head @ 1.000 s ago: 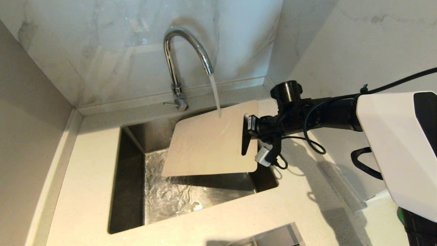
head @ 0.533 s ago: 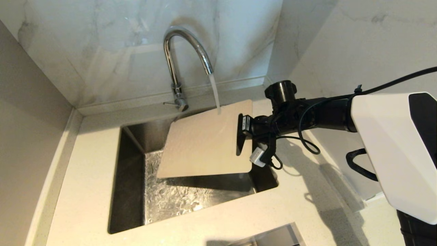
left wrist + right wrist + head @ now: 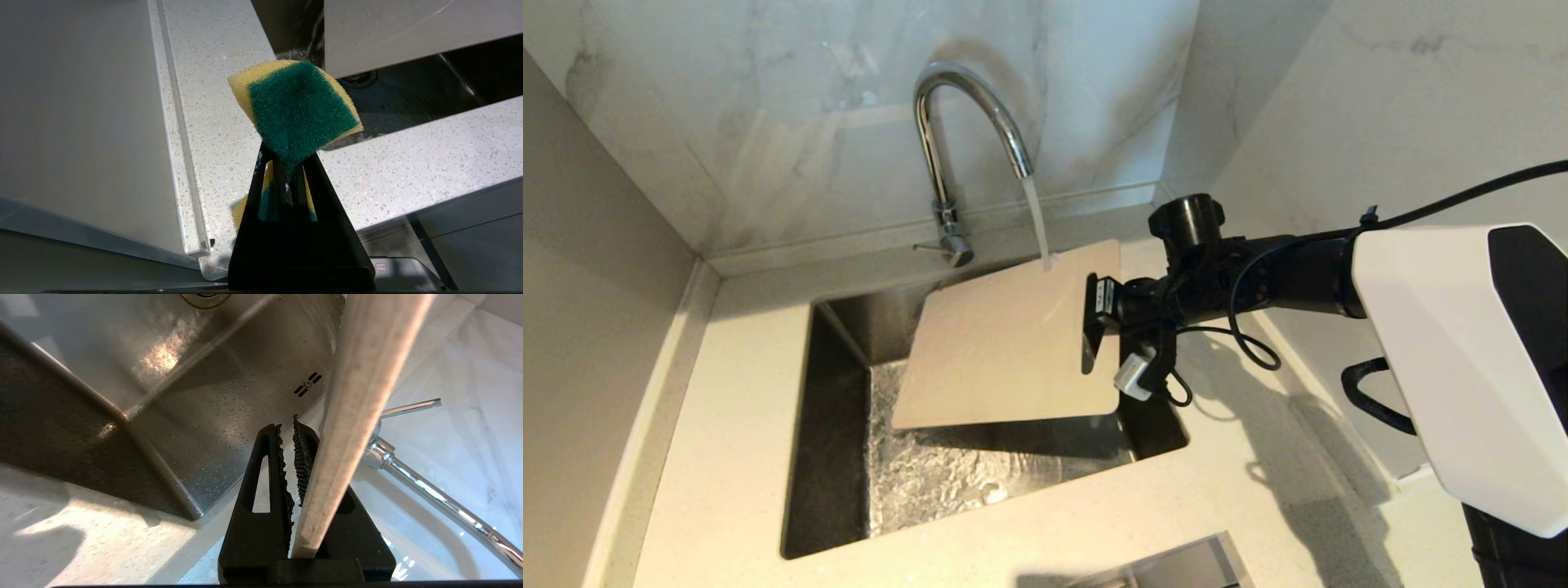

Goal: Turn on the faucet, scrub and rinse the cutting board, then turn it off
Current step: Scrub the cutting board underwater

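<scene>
Now the rinse is on: the right tool is pinching the right-hand edge of the cutting board, holding it tilted over the sink with its far edge high and its left end dipping toward the basin. Water from the faucet strikes the board near its far right corner. To do this well, I'd judge the board should slide under the stream so the flow sweeps every part, keeping that tilt so runoff drops into the basin and not onto the worktop. The grip looks thin on a wet edge, so slow moves seem wise. Board looks pale beige, flat, thin, rounded at the corners, glossy with water. Off to the near left, the left tool is pressed tight on the green-and-yellow sponge.
</scene>
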